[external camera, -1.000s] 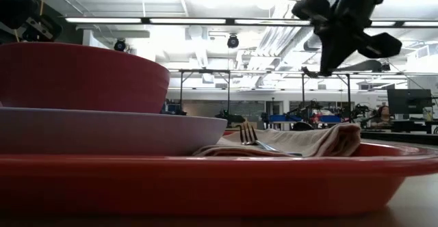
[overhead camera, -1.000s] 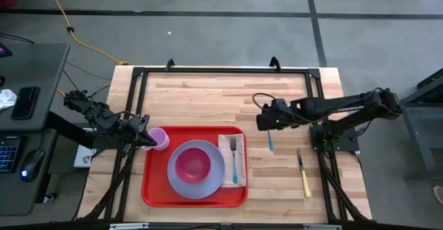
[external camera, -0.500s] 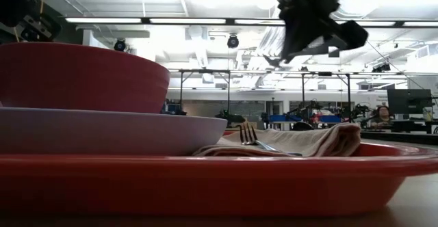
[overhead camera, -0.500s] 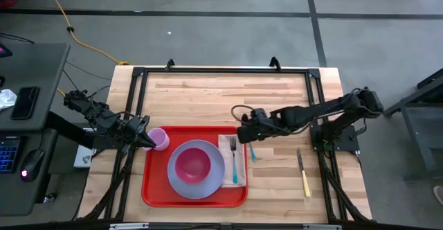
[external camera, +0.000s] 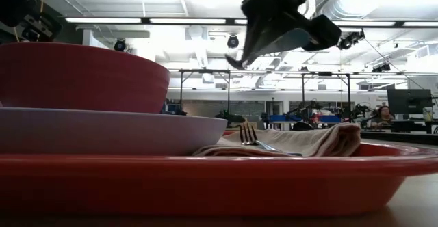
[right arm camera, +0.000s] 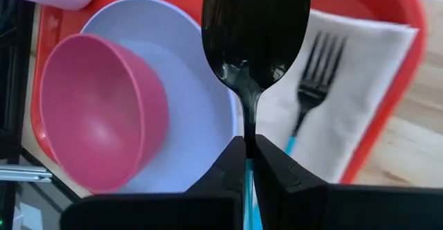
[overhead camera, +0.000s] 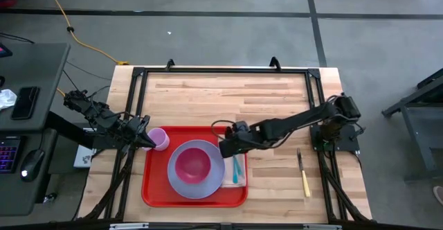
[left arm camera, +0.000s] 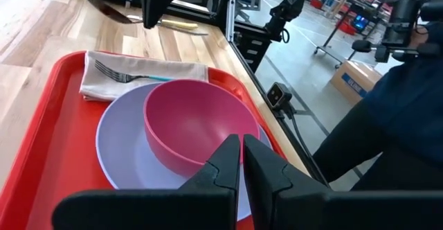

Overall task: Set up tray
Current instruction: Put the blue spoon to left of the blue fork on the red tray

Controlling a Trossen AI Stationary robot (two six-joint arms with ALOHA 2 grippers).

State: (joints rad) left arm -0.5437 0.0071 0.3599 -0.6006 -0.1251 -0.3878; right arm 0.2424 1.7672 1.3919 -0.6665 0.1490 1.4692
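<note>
we see the right gripper clenched on a spoon above the tray, left gripper holding nothing; next we judge it lowers onto the napkin beside the fork.

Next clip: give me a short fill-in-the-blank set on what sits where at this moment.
1. The pink bowl sits on the lavender ____.
2. The fork lies on the tan ____.
3. The right tool is shut on a black ____.
4. The knife lies on the table, outside the red ____.

Missing words: plate; napkin; spoon; tray
</note>
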